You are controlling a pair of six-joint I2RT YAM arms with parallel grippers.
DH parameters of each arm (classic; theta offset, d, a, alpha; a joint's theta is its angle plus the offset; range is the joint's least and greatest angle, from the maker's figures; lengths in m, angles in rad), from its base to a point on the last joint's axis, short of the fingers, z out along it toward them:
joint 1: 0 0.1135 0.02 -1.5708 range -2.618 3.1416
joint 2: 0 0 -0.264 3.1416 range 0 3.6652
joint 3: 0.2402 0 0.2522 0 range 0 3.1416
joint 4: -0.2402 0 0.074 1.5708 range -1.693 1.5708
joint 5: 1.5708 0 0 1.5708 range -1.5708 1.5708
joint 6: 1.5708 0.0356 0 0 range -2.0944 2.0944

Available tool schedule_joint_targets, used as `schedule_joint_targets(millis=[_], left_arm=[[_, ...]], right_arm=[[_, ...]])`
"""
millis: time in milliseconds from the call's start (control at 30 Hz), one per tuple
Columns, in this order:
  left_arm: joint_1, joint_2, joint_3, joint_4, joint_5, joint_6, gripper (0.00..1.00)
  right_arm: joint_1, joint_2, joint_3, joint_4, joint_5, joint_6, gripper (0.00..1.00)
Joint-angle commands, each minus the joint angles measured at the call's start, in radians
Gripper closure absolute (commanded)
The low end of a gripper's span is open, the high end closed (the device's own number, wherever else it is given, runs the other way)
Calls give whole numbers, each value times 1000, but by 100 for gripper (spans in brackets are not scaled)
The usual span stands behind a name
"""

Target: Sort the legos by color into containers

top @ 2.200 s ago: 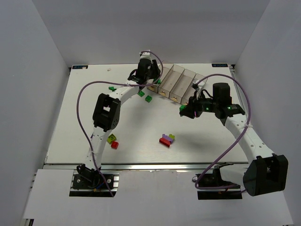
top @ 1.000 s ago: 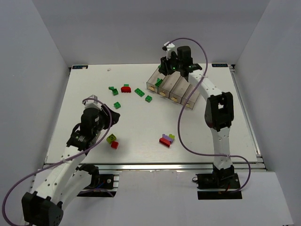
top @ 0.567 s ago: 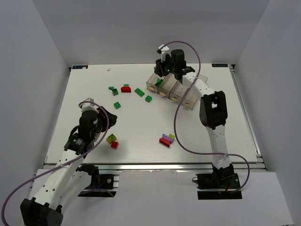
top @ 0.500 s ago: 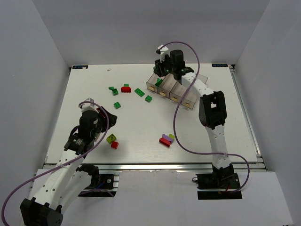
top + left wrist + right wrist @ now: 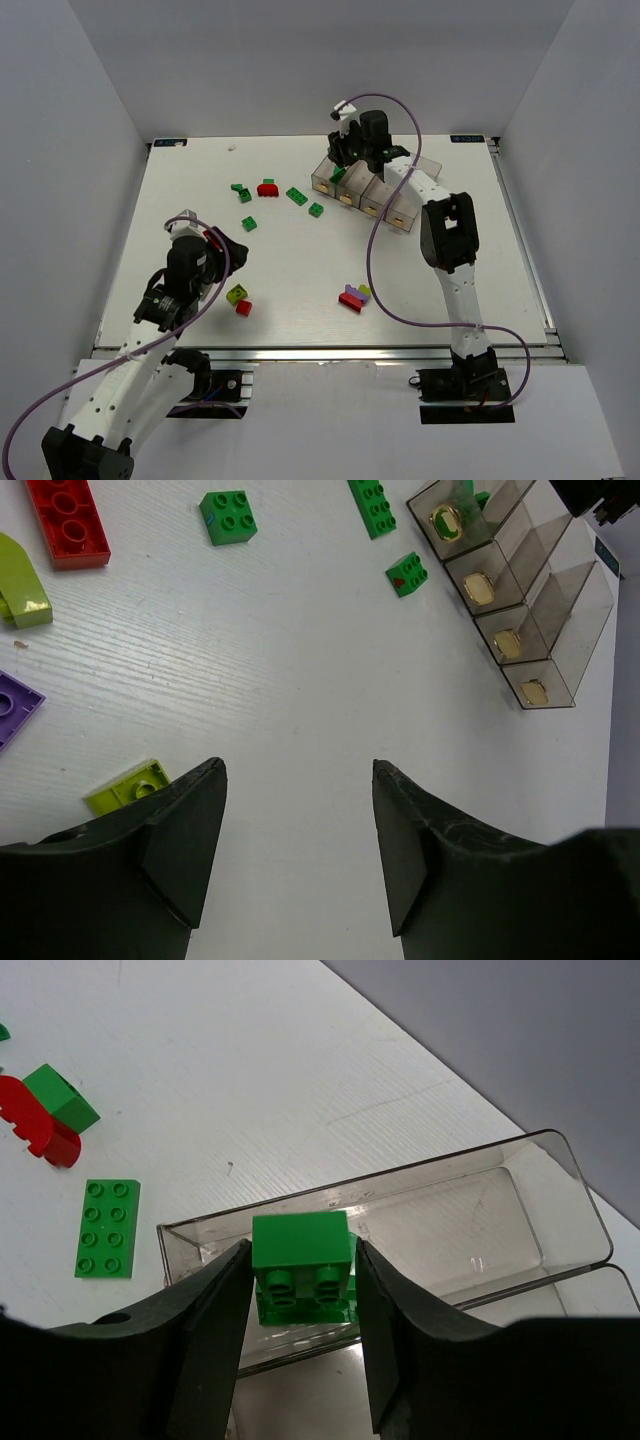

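Note:
My right gripper (image 5: 300, 1245) is shut on a green lego (image 5: 300, 1240) just above the leftmost of the clear containers (image 5: 400, 1175), where another green piece lies. From above, that gripper (image 5: 340, 165) hangs at the left end of the containers (image 5: 385, 195). My left gripper (image 5: 298, 765) is open and holds nothing, well above the table at the left (image 5: 228, 250). Loose legos lie about: green ones (image 5: 297, 196), a red one (image 5: 267, 188), a yellow-green one (image 5: 237, 294) and a red, purple and yellow-green cluster (image 5: 353, 297).
The left wrist view shows a red brick (image 5: 65, 520), green bricks (image 5: 228, 516), a purple plate (image 5: 10, 715), a yellow-green piece (image 5: 130, 787) beside the left finger, and the containers (image 5: 510, 610). White walls enclose the table (image 5: 300, 260).
The right arm has carried the green lego from mid-table to the leftmost container. The left arm has pulled back from the containers to the left, and its jaws have widened.

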Motion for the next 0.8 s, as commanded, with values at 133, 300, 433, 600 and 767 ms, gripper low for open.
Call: schedule_joint_targets(millis=[133,300,433,600,767], left_arm=[[0,21,71,5,-23,-3,29],[0,52,86,28,-9,-3,28],[0,118,117,49,-6,13,27],[11,235,187,75,0,17,27],[81,435,315,23,22,42,26]], right_arm=[[-5,-17,21,38,7,-26,38],[-17,-44,32,6,-17,-27,22],[-36,-159,38,-106,-213,-102,21],[-49,-418,-215,-171,-506,-190,43],[-52,-731,-540,-162,-655,-164,69]])
